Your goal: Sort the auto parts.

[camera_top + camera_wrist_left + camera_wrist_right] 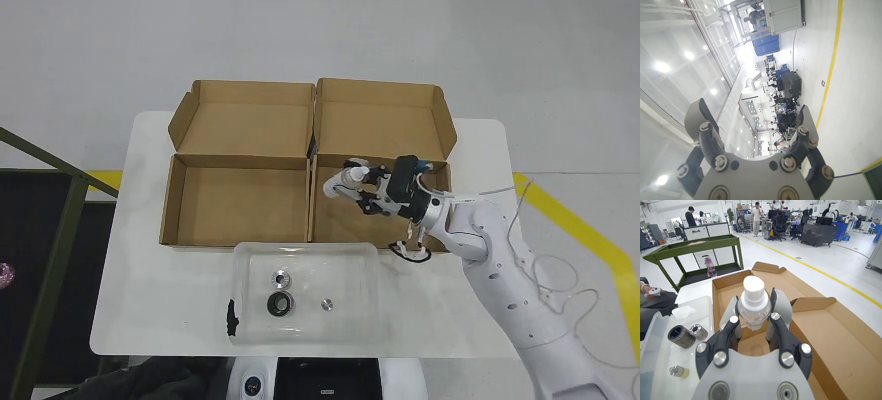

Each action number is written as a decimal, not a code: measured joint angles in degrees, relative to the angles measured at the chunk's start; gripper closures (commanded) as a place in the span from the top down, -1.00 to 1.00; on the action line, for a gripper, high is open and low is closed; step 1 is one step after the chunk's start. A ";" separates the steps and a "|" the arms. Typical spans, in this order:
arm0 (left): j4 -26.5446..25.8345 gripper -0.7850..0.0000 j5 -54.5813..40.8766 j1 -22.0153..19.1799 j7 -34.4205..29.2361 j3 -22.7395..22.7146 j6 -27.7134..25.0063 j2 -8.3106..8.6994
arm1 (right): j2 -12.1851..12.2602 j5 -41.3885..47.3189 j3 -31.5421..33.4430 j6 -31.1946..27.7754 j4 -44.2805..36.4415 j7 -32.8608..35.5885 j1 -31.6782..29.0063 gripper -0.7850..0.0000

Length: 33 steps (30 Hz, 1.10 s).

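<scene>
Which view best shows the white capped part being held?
The right wrist view: the white capped part is close up, clamped in the right gripper, stepped cap and clear body plain. The top view shows it small, over a cardboard box. The left wrist view faces the hall.

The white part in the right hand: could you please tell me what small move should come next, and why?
Probably lower it a little and open the hand. The right hand is shut on the white part and hangs over the right box, whose floor beneath looks bare, so a short descent and release should set it down there.
</scene>
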 measured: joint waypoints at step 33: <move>0.00 1.00 0.00 0.00 0.00 0.00 0.00 0.00 | -3.82 -10.04 -11.03 6.04 16.54 -0.03 8.87 0.56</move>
